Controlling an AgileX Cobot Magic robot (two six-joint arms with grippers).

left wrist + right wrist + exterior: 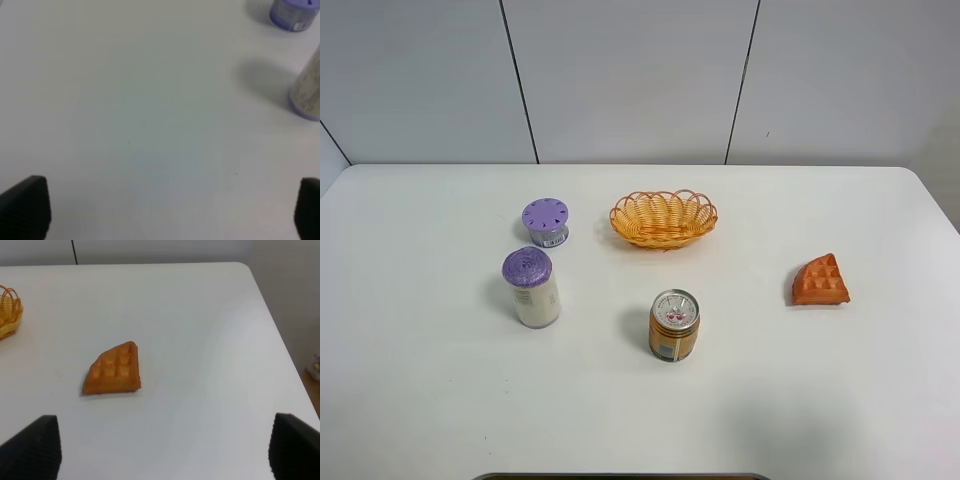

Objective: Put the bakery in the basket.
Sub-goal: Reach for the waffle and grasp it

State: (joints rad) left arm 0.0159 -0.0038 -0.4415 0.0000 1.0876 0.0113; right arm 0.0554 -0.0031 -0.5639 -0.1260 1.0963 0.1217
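The bakery (820, 281) is an orange-brown waffle wedge lying flat on the white table (420, 400) at the right. It also shows in the right wrist view (113, 370), ahead of my right gripper (162, 450), which is open and empty. The basket (663, 219) is a yellow-orange woven oval at the back middle, empty; its edge shows in the right wrist view (9, 312). My left gripper (172, 210) is open and empty over bare table. Neither gripper shows in the exterior high view.
An orange drink can (674, 325) stands at the front middle. A white bottle with a purple cap (531, 287) stands at the left, with a small purple-lidded tub (546, 221) behind it. Both show in the left wrist view: bottle (307, 90), tub (295, 14).
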